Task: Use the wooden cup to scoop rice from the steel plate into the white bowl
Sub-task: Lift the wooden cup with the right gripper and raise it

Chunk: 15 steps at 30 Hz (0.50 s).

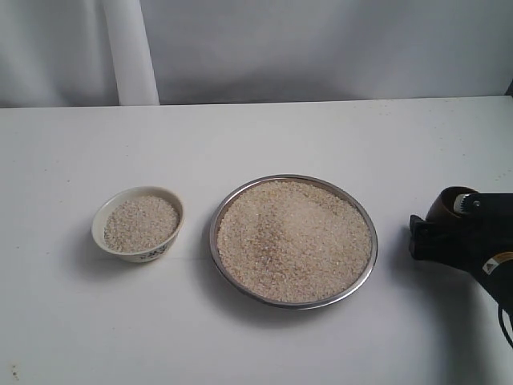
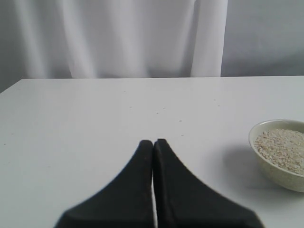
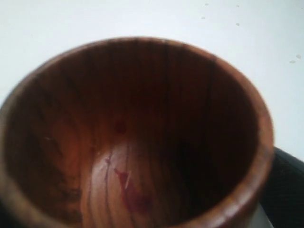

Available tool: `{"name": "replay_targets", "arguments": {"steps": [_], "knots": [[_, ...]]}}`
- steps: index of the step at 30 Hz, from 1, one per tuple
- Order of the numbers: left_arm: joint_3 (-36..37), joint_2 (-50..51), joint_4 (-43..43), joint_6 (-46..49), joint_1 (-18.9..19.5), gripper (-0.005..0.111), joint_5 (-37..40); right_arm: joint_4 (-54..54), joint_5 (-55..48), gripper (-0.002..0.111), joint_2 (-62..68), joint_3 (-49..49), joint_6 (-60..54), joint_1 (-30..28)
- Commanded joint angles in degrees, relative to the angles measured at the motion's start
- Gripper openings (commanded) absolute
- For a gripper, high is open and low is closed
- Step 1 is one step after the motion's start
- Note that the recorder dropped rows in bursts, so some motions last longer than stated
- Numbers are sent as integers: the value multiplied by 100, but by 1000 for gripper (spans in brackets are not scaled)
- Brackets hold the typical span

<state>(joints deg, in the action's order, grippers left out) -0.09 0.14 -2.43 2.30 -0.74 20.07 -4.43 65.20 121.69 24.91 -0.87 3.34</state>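
Wooden cup (image 1: 446, 205), empty and not yet gripped by the wide-spread right claw (image 1: 433, 228) around it, waits right of the plate (image 1: 213, 241) heaped with rice (image 1: 295, 239), while the bowl (image 1: 152, 254) left of the plate already looks well filled, so little scooping seems left; left claw (image 2: 153, 142) closed, empty.

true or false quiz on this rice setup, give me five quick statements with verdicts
1. The white bowl holds rice. True.
2. The wooden cup is full of rice. False: its inside is empty.
3. The left pincer is shut with nothing in it. True.
4. The wooden cup hangs over the steel plate. False: it is off to the plate's right, between the open fingers of the right pincer.
5. The steel plate is nearly bare. False: rice covers it almost to the rim.
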Motion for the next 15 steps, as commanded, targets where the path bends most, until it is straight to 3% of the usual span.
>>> {"name": "replay_targets", "arguments": {"steps": [1,3,6,8,15], "knots": [[9,-14,2,-22,-15,0,-33,36,-30,105,4,14,5,8],[9,-14,2,-22,-15,0,-33,36,-30,97,4,14,5,8],[9,-14,2,-22,-15,0,-33,68,-63,63,4,14,5,8],[9,-14,2,-22,-15,0,-33,213,-113,47,4,14,5,8],[9,-14,2,-22,-15,0,-33,229,-157,19,4,14,5,8]]}}
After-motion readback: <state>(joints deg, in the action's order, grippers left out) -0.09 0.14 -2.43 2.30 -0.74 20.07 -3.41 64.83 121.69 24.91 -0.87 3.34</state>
